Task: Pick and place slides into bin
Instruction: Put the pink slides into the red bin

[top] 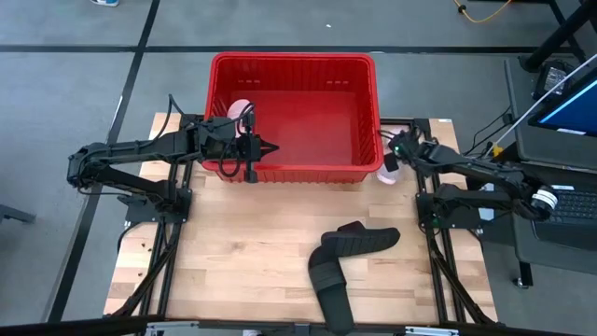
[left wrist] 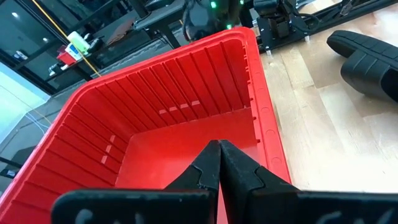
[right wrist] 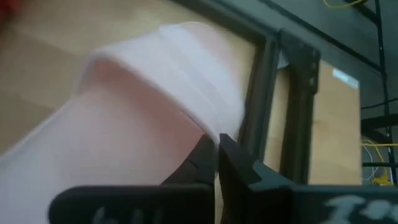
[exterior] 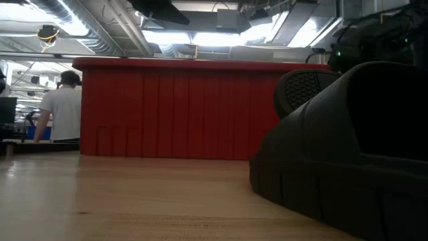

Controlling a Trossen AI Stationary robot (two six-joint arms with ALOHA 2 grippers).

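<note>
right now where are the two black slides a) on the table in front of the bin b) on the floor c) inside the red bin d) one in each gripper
a: both black slides lie on the wooden table, in front of the bin.

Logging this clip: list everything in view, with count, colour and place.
bin: one, red, far middle of the table
inner pink slide: one, pale pink, in the bin by its left wall
outer pink slide: one, pale pink, outside the bin's near right corner
black slides: two, near right of the table, touching
table: one, pale wood
person: one, white top, in the room behind
left gripper: shut, empty, over the bin's near left
right gripper: shut on the outer pink slide
</note>
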